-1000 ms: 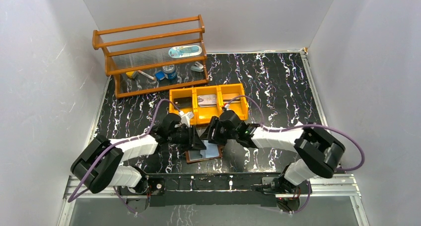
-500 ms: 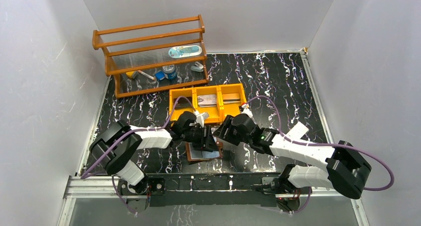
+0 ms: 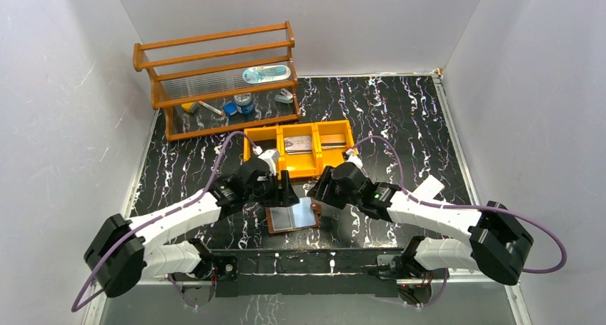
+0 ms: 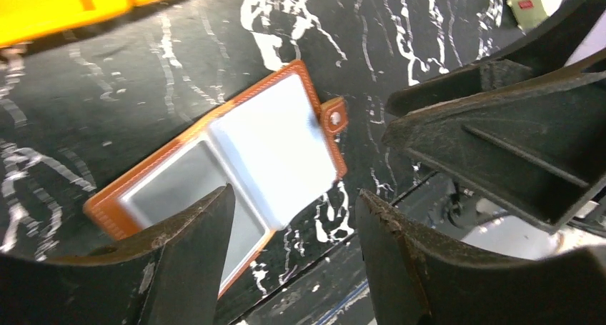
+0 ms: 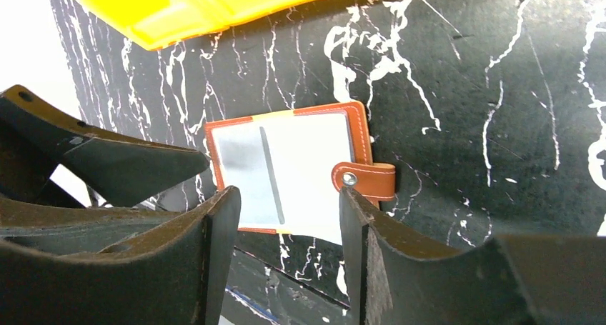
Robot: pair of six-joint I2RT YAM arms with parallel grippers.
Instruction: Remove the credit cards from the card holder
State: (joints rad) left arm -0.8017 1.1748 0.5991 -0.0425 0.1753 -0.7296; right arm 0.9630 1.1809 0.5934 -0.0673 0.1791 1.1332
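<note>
Card holder [image 4: 271, 146] lies open on desk [image 4: 143, 75], beneath the gap of my left fingers [image 4: 179, 261] and right fingers [image 5: 429, 268]. Both pairs spread, gripping nothing.

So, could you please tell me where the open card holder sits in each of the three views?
Top external: the card holder lies lower centre.
Left wrist: centre-left, tilted.
Right wrist: centre, snap tab pointing right.
Shared landmark: the orange tray, just beyond it in all views.
</note>
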